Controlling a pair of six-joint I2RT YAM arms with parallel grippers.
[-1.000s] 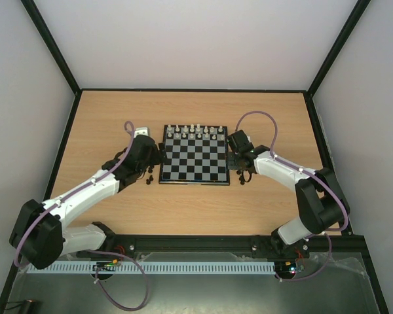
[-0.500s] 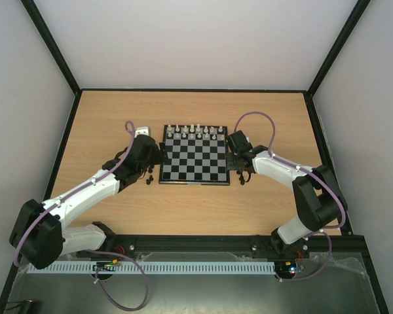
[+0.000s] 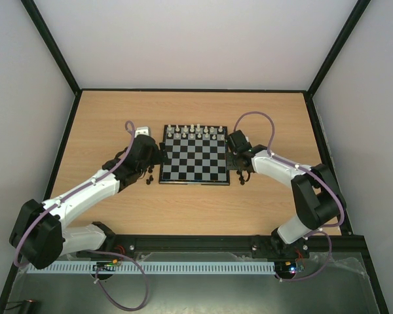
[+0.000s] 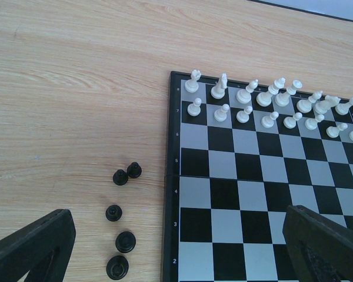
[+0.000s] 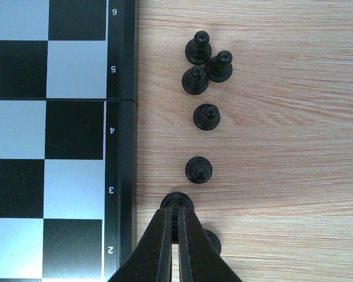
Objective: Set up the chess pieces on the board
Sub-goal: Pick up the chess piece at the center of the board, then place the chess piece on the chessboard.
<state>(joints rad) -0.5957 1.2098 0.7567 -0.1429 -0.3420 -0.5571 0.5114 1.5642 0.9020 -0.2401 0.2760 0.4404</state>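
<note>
The board [image 3: 194,162] lies mid-table, with white pieces lined along its far two rows. In the left wrist view my left gripper [image 4: 179,222] is open and empty over the board's left edge [image 4: 172,176]. Several black chess pieces [image 4: 113,212] stand on the wood just left of that edge. In the right wrist view my right gripper [image 5: 176,212] is shut and empty above a black chess piece [image 5: 177,201] on the wood beside the board's right border [image 5: 120,147]. Several more black pieces [image 5: 206,117] stand nearby, and one [image 5: 213,241] is partly hidden by the fingers.
The white pieces [image 4: 265,106] fill the far rows of the board. The near rows and middle squares [image 4: 253,194] are bare. Bare wood [image 3: 111,124] lies on both sides of the board. Black frame rails edge the table.
My right gripper has closed beside the board's right edge. The left arm and the pieces have not visibly moved.
</note>
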